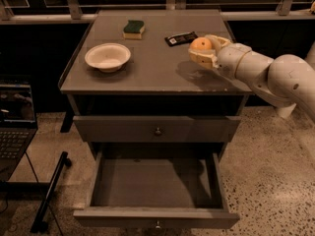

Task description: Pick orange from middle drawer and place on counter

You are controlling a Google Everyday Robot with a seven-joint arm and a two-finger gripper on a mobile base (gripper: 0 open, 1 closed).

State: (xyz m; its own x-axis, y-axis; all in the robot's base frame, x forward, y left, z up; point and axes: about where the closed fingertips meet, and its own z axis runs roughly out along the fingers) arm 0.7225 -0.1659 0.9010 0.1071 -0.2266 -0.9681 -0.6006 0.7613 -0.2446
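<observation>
The orange (201, 44) sits between the fingers of my gripper (204, 49), which is opening around it just above the right side of the counter (152, 68). The white arm reaches in from the right. The middle drawer (156, 191) is pulled wide open below and shows nothing inside. The alike grey drawer (157, 129) above it is closed.
A white bowl (108, 56) stands on the counter's left. A green-topped sponge (134, 28) lies at the back, and a black packet (180, 38) lies just left of the gripper. A laptop (15, 127) is at the far left, beside a dark stand leg (49, 193).
</observation>
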